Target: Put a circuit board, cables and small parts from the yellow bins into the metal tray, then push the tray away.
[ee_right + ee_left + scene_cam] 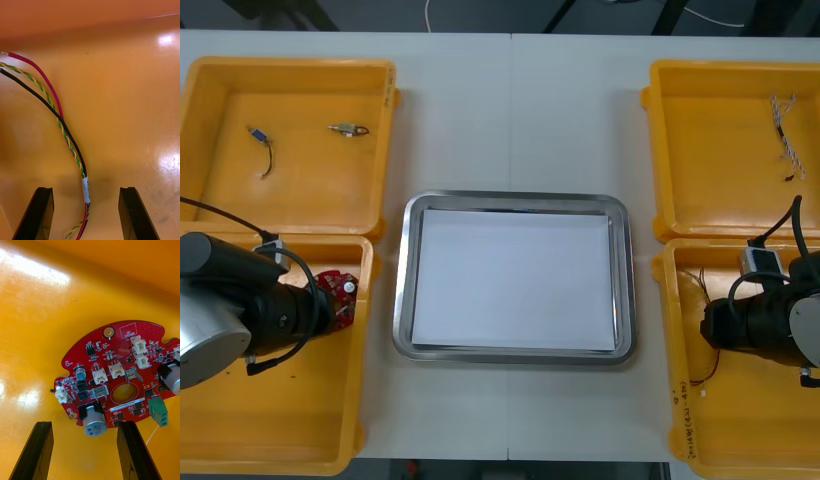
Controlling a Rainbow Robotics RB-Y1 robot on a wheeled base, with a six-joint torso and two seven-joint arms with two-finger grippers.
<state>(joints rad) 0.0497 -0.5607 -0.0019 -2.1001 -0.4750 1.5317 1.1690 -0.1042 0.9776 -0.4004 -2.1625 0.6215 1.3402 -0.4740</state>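
A round red circuit board lies flat on the floor of the near-left yellow bin. My left gripper is open just short of it, with the board's near edge reaching in between the fingertips. The same board sits by that bin's right wall, at the end of my left arm. In the near-right yellow bin, my right gripper is open. A bundle of red, black and twisted yellow-green cables runs between its fingers. The metal tray, white inside, holds nothing.
The far-left yellow bin holds a short dark cable and a small metal part. A twisted cable lies in the far-right yellow bin. Bare table lies beyond the tray.
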